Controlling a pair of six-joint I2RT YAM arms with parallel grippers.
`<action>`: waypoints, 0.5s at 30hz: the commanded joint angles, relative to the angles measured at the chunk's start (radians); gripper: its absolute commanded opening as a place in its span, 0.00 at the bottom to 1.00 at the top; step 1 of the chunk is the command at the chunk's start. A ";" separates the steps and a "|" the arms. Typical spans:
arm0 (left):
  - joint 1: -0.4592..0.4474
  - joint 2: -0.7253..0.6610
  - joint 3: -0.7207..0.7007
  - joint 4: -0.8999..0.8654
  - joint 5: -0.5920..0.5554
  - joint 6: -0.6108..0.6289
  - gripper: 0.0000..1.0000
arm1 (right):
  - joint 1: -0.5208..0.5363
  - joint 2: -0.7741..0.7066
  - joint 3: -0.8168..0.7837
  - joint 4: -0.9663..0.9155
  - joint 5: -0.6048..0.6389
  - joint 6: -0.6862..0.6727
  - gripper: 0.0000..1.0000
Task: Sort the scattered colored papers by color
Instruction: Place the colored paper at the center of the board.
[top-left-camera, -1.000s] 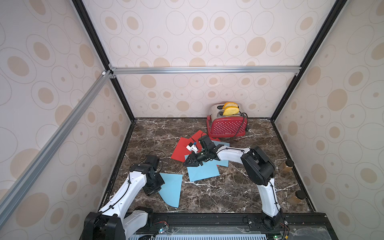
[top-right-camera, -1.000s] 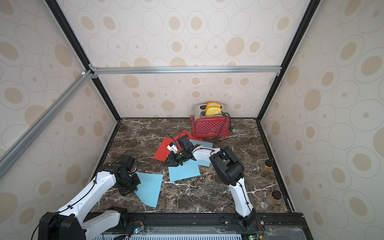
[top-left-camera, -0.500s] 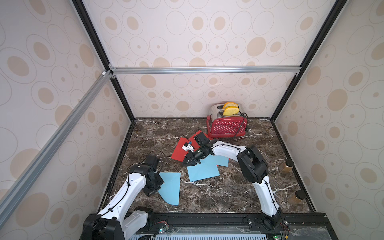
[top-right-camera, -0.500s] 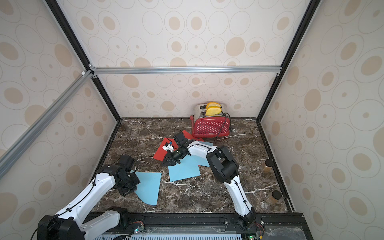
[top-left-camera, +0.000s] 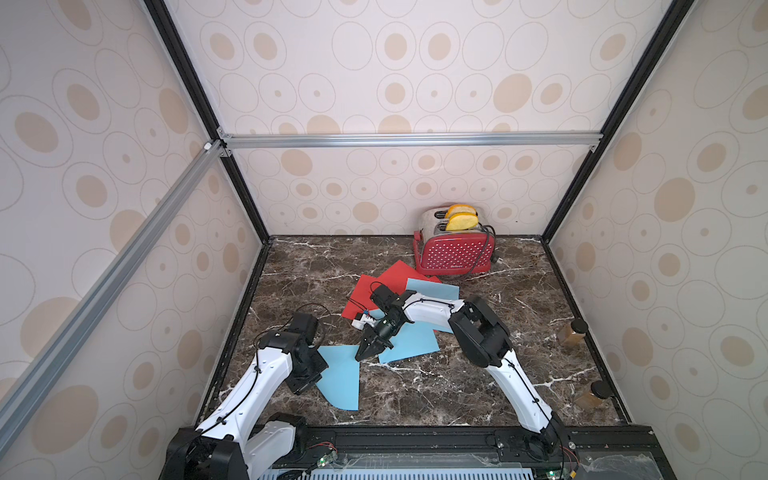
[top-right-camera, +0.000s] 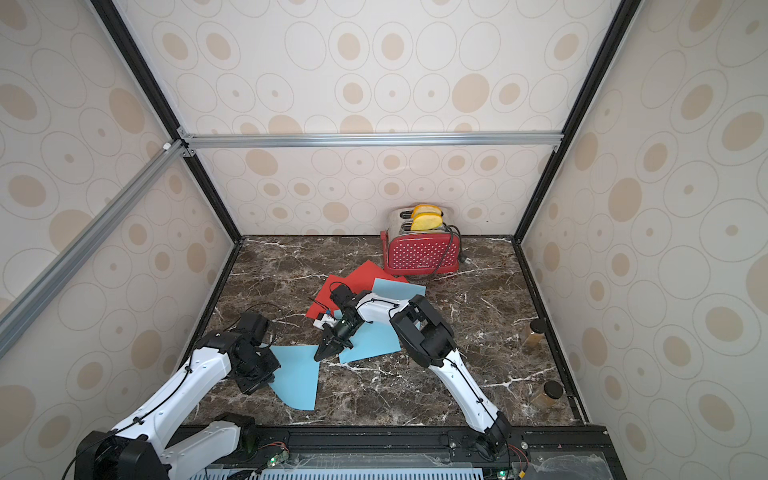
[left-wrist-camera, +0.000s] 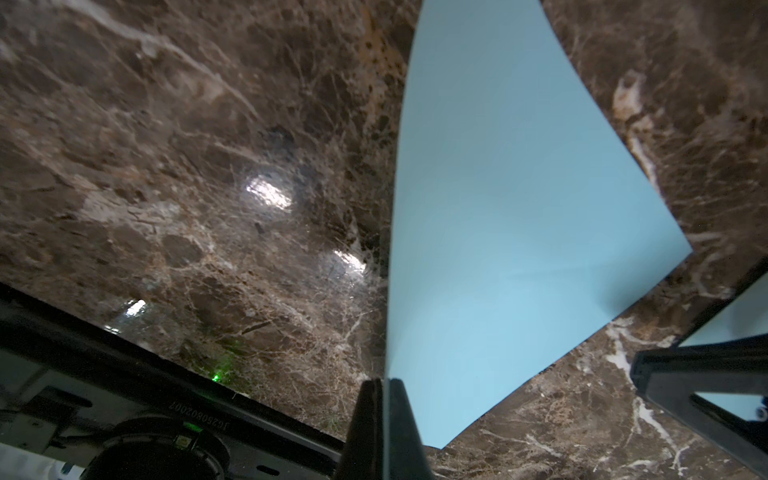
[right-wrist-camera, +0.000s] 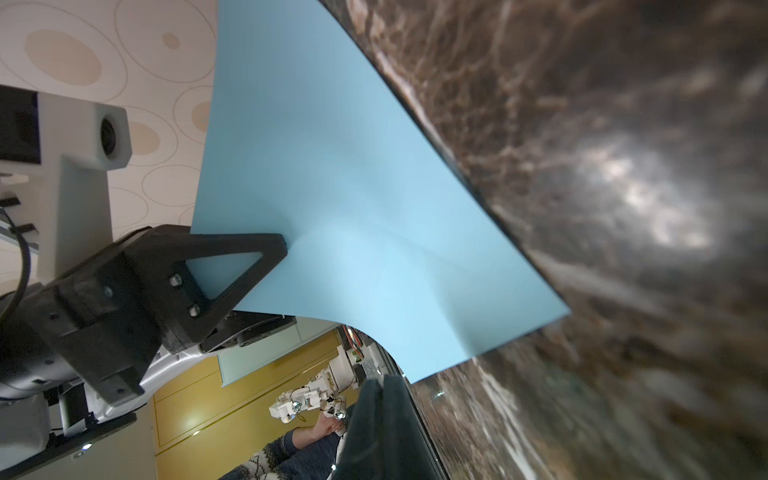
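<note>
Blue paper (left-wrist-camera: 519, 249) pinched edge-on inside left gripper (left-wrist-camera: 384, 395).

red papers (top-left-camera: 399, 272) partly covered (perhaps two), tabletop (right-wrist-camera: 623, 124) blurred

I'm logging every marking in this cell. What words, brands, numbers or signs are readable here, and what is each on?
"JC2508020002": printed on the black frame beyond the table's edge, upside down in the left wrist view; some characters are uncertain.
Small white brand word low on the red toaster: too small to read.
Blue papers and red papers: no print visible.
</note>
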 joint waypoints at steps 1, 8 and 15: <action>-0.004 0.004 0.001 -0.007 -0.012 0.002 0.00 | 0.018 0.023 0.059 -0.088 0.030 -0.078 0.03; -0.004 0.013 0.002 -0.009 -0.008 0.017 0.00 | 0.035 0.075 0.128 -0.136 0.059 -0.097 0.04; -0.004 0.012 0.001 -0.010 -0.004 0.025 0.00 | 0.034 0.125 0.185 -0.193 0.103 -0.113 0.04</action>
